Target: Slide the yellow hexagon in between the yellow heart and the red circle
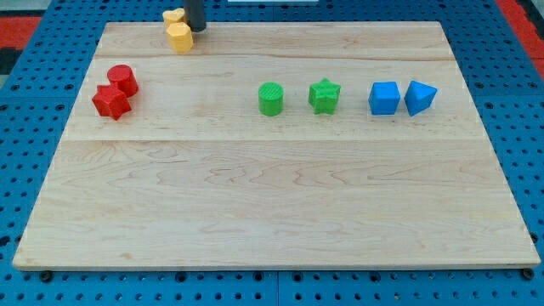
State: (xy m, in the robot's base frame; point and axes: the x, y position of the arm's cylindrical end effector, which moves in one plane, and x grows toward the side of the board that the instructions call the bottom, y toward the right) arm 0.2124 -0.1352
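Observation:
The yellow hexagon [180,37] sits near the board's top edge, left of centre. The yellow heart [172,15] lies just above it, touching or nearly touching, partly off the board's top edge. The red circle [123,79] is lower at the view's left. My tip [196,29] ends just right of the two yellow blocks, close to the hexagon's upper right side; I cannot tell whether it touches.
A red star [110,102] touches the red circle from below-left. A green circle [271,99], a green star [324,95], a blue cube [384,98] and a blue triangle [420,98] form a row across the wooden board [272,212].

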